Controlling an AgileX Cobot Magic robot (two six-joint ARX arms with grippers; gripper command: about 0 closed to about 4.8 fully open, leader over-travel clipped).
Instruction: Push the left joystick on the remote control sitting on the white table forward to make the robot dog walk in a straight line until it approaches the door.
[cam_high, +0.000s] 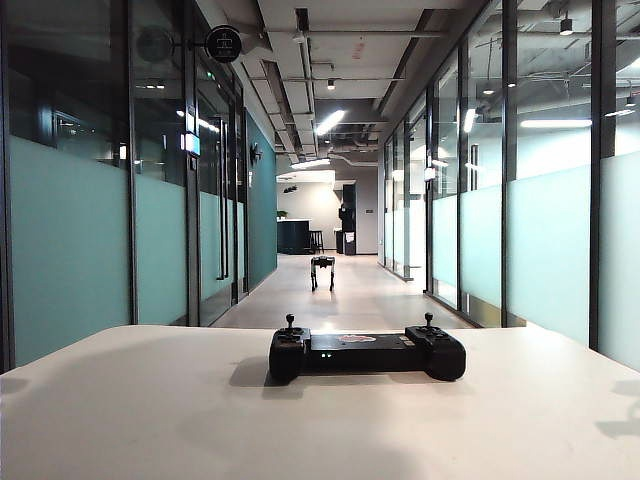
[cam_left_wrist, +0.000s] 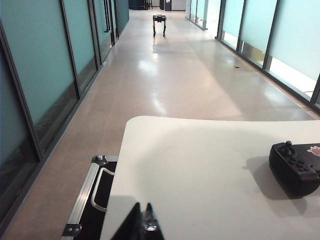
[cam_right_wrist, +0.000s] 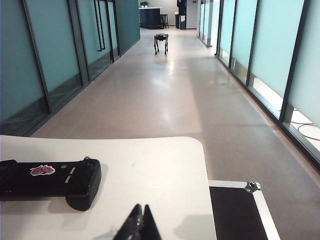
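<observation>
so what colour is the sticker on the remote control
Red and white, on the black remote control; clearest in the right wrist view.

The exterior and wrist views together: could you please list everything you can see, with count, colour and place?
remote control: one, black with a reddish sticker and small green lights, lying flat near the middle of the table, two sticks upright
white table: one, white, filling the foreground
robot dog: one, black, standing far down the corridor on the shiny floor
glass partitions: several, teal frosted with dark frames, along both corridor walls
equipment cases: two, black with metal edging, on the floor at either side of the table
left gripper: one, black, fingers together, over the table's near edge, away from the remote
right gripper: one, black, fingers together, over the near edge, touching nothing
</observation>
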